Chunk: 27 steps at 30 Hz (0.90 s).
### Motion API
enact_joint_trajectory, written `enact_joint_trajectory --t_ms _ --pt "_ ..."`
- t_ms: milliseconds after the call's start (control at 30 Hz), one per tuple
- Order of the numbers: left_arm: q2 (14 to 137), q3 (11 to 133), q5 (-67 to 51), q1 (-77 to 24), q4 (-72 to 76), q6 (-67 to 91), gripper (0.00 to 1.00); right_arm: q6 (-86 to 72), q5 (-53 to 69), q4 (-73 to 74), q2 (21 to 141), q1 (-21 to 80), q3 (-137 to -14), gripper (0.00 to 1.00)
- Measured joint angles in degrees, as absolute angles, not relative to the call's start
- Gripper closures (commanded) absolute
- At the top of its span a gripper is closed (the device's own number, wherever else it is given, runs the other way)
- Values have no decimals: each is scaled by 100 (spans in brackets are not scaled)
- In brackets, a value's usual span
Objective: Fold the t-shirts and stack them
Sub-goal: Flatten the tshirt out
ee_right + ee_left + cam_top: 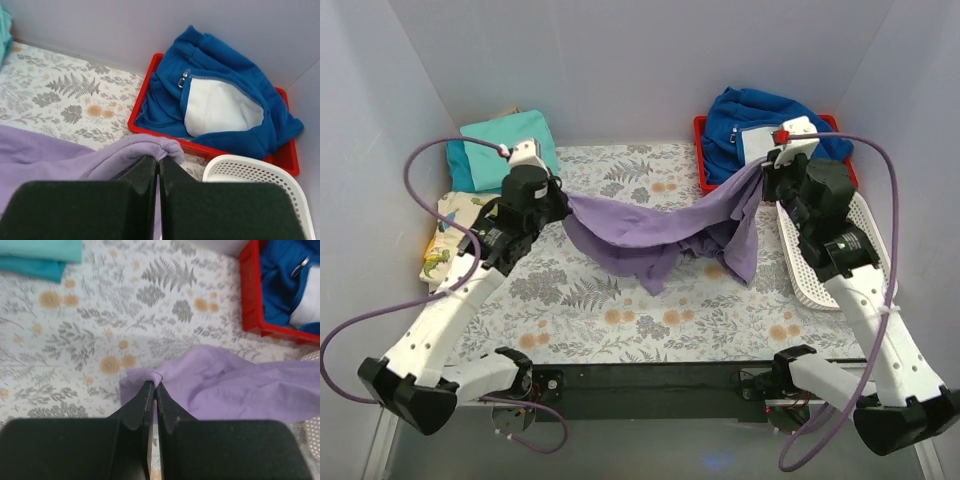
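A lavender-purple t-shirt point(665, 228) hangs stretched between both arms above the floral table. My left gripper point(565, 200) is shut on its left edge; in the left wrist view the gripper point(154, 385) pinches a fold of the purple t-shirt point(235, 385). My right gripper point(765, 172) is shut on the right end; in the right wrist view the gripper point(159, 160) clamps a bunched fold of the purple t-shirt point(75, 157). The shirt's middle sags and touches the table. Folded turquoise and teal t-shirts point(505, 145) lie stacked at the back left, their edge point(37, 257) showing in the left wrist view.
A red tray point(701, 150) at the back right holds a royal-blue fleece jacket point(750, 120), seen also in the right wrist view as jacket point(210, 85) in tray point(142, 112). A white perforated basket point(810, 270) stands at the right. A dinosaur-print cloth point(445, 235) lies at the left edge.
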<state>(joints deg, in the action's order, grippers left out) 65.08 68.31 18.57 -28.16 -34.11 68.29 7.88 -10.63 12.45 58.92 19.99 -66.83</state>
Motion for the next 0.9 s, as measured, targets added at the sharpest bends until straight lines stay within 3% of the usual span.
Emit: enact_joint_trajectory --t_ms 300,633,800,900 --pt "5011 9424 2224 -2801 -4845 6189 100 558 738 2906 4187 1997 -8364 99" --pt "4438 11887 1299 -2801 -5592 5972 100 401 2204 3291 3588 1994 -9511 99" --pt "4440 11841 1463 -2801 -5736 6088 100 368 2204 3151 3594 1994 -9303 99" --pt "4442 11157 1833 -2803 -5728 6160 100 364 2047 2880 3730 1994 -8715 99"
